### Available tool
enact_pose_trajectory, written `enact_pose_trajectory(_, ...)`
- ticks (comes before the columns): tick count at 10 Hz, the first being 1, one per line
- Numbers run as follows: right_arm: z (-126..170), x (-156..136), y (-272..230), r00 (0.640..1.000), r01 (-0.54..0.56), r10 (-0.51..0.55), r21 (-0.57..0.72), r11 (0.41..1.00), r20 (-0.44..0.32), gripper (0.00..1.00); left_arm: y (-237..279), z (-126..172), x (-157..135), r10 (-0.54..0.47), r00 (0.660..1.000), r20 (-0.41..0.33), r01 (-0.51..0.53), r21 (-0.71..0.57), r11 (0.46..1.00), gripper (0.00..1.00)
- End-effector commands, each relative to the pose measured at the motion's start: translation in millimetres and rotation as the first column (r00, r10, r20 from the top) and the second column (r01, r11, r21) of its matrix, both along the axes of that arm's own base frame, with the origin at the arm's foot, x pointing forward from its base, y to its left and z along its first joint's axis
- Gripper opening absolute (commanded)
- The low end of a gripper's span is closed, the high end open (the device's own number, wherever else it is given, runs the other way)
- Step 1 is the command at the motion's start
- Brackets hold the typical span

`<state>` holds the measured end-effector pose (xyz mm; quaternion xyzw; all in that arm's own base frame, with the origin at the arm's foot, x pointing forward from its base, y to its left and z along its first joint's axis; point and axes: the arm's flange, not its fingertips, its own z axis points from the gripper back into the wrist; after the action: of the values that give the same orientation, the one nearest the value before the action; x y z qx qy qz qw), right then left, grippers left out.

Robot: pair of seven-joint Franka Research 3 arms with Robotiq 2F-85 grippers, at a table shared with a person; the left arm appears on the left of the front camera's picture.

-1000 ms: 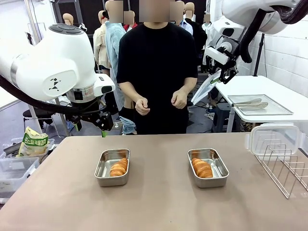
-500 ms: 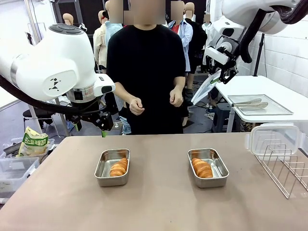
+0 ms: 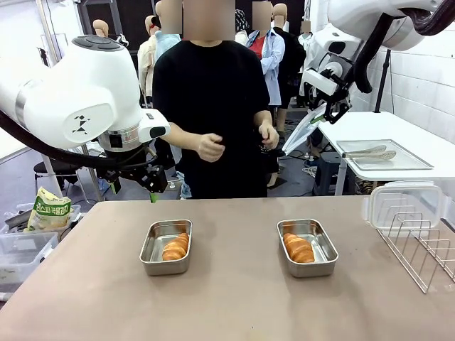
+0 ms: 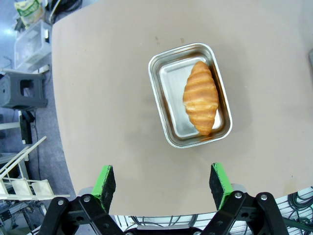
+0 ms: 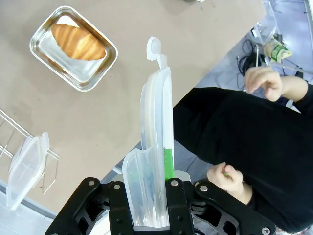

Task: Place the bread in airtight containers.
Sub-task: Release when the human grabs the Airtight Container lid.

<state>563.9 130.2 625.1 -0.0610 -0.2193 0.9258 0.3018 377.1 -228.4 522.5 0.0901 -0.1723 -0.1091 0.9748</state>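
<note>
Two steel airtight containers stand open on the brown table, the left one (image 3: pixel 151 249) and the right one (image 3: pixel 321 249). Each holds a croissant of the bread, one (image 3: pixel 175 246) in the left tub and one (image 3: pixel 298 248) in the right. My left gripper (image 3: pixel 134 188) hangs open above the table's far left edge; in its wrist view its jaws (image 4: pixel 162 180) stand wide apart short of the tub (image 4: pixel 166 98) with its croissant (image 4: pixel 200 96). My right gripper (image 3: pixel 333 110) is raised high at the right, shut on a clear lid (image 5: pixel 154 142).
A person in black stands at the far side, hands (image 3: pixel 210 146) held at waist height. A wire rack (image 3: pixel 419 249) at the table's right carries another clear lid (image 3: pixel 402 202). A flat tray with tongs (image 3: pixel 384 154) lies on a side table behind.
The person has shifted to the left and raised both hands slightly. Neither arm has moved, and both croissants lie as before.
</note>
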Motion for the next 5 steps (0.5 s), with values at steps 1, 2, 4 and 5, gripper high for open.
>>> enact_pose_trajectory(1,0.5,0.7,0.5,1.0,0.005,-0.006,0.013,1.0,0.014,0.0,0.6,1.0,0.2,-0.001,1.0,-0.005,0.001,0.002,1.0,1.0)
enact_pose_trajectory(2,0.5,0.7,0.5,1.0,0.005,-0.006,0.013,1.0,0.014,0.0,0.6,1.0,0.2,-0.001,1.0,-0.005,0.001,0.002,1.0,1.0)
enact_pose_trajectory(4,0.5,0.7,0.5,1.0,0.005,-0.006,0.013,1.0,0.014,0.0,0.6,1.0,0.2,-0.001,1.0,-0.005,0.001,0.002,1.0,1.0)
enact_pose_trajectory(5,0.5,0.7,0.5,1.0,0.005,-0.006,0.013,1.0,0.014,0.0,0.6,1.0,0.2,-0.001,1.0,-0.005,0.001,0.002,1.0,1.0)
